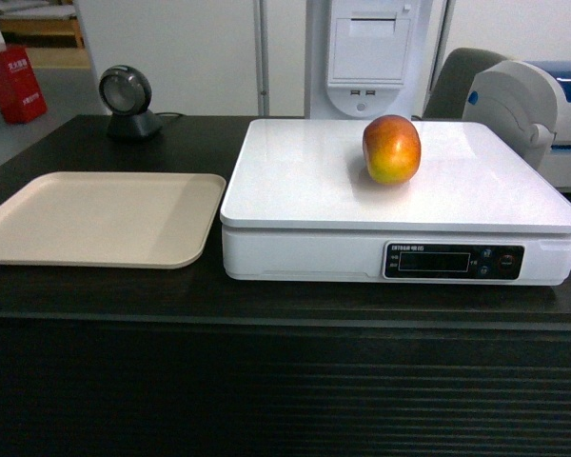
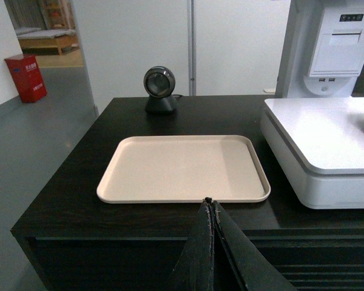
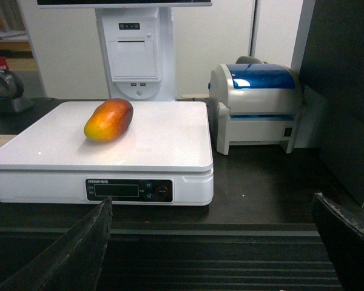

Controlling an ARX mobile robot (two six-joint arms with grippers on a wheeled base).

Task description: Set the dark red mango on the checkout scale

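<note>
- The right gripper (image 3: 212, 242) is wide open and holding nothing: in its wrist view one dark finger (image 3: 67, 254) sits at about 7 o'clock and the other at 5 o'clock, with a big gap between them.
- The left gripper (image 2: 211, 209) is closed up tight, its two dark fingers (image 2: 197, 254) pressed together at 6 o'clock of its own wrist view, with nothing between them.
- Neither gripper shows up in the head view at all.
- One red and orange-yellow mango (image 1: 391, 149), sitting on the white top plate of the scale (image 1: 305, 181), toward the far side. From the right gripper it's up at roughly 11 o'clock and well apart from the fingers, no contact.
- From the left wrist camera only a sliver of the mango pokes in at the 3 o'clock edge, also well away from that gripper.
- One scale, with its black display strip (image 1: 454, 261) facing the robot, standing on the dark checkout (image 1: 266, 381) counter.
- One flat beige tray (image 1: 100, 217) just beside the scale at 9 o'clock, lying right ahead of the closed left gripper.
- One round black scanner (image 1: 127, 101) behind the tray, around 10 o'clock.
- One grey-white printer (image 3: 261, 109) with a blue cover at the scale's 3 o'clock.
- One red box (image 1: 12, 82) on the floor off at far 10 o'clock.
</note>
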